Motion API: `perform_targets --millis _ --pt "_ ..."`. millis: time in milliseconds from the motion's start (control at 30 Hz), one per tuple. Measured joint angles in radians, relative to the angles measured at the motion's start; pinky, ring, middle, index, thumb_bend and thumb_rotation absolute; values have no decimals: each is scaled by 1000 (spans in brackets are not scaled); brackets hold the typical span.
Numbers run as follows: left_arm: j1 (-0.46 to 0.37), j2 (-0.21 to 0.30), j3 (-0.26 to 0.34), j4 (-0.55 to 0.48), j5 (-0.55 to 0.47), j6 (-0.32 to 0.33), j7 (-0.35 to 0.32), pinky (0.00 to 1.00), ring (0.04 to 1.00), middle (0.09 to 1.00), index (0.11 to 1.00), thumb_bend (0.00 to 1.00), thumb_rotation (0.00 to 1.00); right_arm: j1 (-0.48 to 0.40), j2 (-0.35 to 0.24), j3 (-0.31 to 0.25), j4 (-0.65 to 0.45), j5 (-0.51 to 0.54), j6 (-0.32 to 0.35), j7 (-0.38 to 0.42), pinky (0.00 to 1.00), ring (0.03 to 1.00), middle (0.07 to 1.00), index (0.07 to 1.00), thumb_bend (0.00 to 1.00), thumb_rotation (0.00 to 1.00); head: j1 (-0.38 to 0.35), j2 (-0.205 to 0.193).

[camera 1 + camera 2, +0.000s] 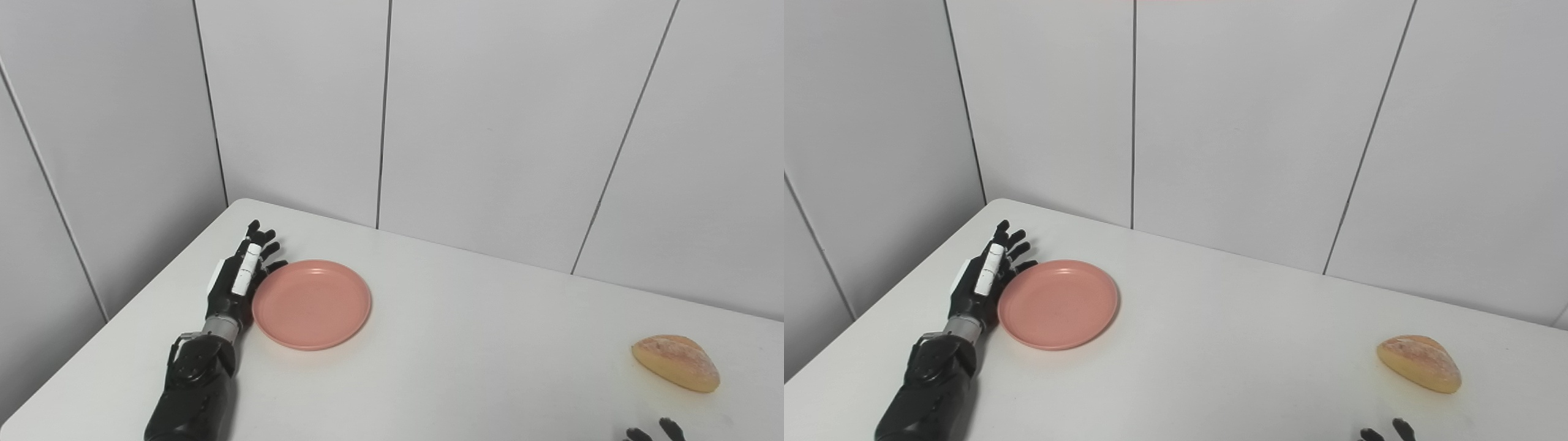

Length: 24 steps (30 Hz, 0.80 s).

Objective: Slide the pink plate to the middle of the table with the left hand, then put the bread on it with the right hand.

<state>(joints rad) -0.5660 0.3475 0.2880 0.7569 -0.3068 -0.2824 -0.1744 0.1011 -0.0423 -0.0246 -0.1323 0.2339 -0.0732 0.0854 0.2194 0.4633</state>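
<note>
at far left the left hand [239,278] is lying flat, fingers spread, holding nothing, touching the light, stiff, slippery-looking pink plate [311,304]; its left rim is looking best for pushing.

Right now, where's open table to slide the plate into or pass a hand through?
Bare table stretches between the pink plate and the bread. Crowded only at the plate's left rim, where the left hand rests.

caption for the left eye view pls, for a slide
Left hand open against the left rim of the pink plate on the white table; bread lies far right.
</note>
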Motion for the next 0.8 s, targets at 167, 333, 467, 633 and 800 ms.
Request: perform_targets --millis 167,333,467,633,800 --pt "-7 -2 -13 7 0 26 -12 688 905 936 999 968 815 0 0 0 0 -5 0 0 814 799 800 932 840 942 -9 5" --pt "-25 -7 -48 33 5 31 -42 710 902 942 1000 971 823 2 1 2 -5 -9 -1 0 808 792 789 923 853 919 -11 8" --pt "-30 -19 -54 36 4 31 -49 721 895 936 1000 958 792 7 4 4 -12 -9 0 2 812 795 791 928 849 908 -14 12" --pt "-30 -46 -67 16 6 35 -49 740 905 946 999 961 794 9 3 3 -13 -7 0 3 805 788 785 921 855 901 -14 12" --pt "-20 -80 -90 -29 18 68 -43 761 921 967 1000 981 784 10 4 4 -15 -8 0 3 798 785 785 922 847 898 -14 17"
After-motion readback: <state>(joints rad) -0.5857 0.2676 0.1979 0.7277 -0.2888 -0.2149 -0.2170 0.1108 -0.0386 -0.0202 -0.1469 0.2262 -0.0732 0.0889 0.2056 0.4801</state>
